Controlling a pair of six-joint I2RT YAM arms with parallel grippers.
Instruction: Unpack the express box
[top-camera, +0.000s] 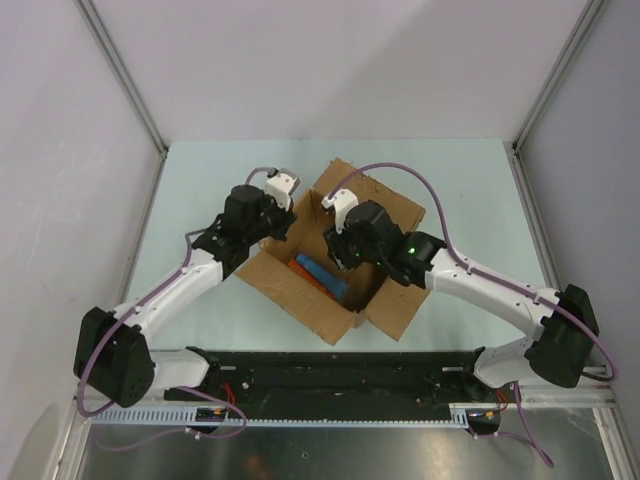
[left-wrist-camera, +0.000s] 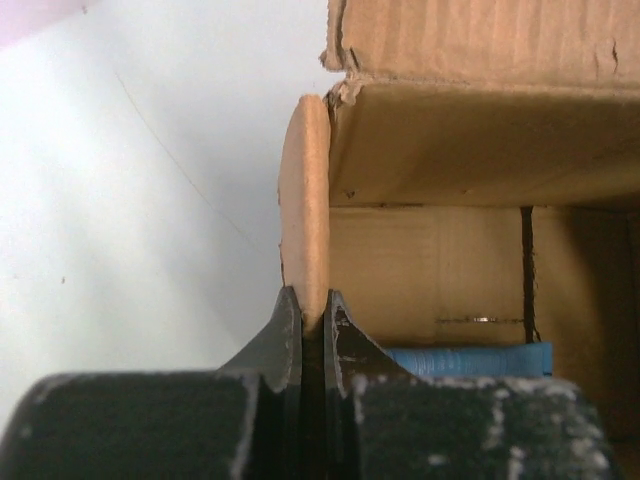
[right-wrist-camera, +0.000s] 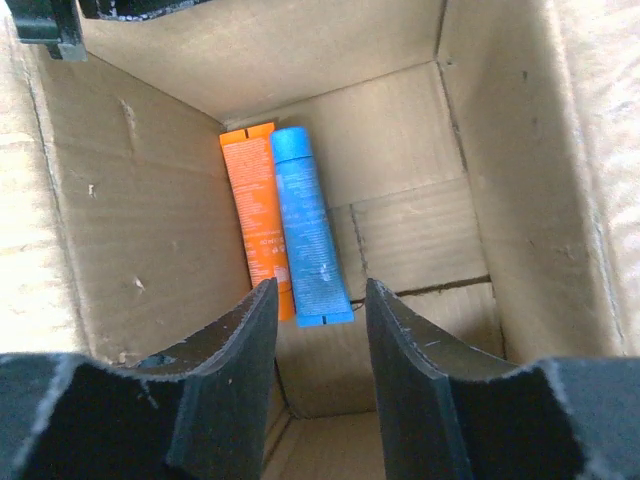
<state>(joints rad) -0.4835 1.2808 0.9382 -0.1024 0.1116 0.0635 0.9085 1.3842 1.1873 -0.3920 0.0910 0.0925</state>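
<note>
The express box is a brown cardboard carton in the middle of the table with its flaps spread open. Inside it, a blue tube and an orange tube lie side by side on the bottom against one wall. My left gripper is shut on the upright edge of a cardboard flap at the box's left side. Over the box opening, my right gripper points down into it, open, well above the blue tube. Nothing sits between its fingers.
The box stands on a pale green table enclosed by white walls. A black rail with both arm bases runs along the near edge. The box's right flap lies flat under my right arm.
</note>
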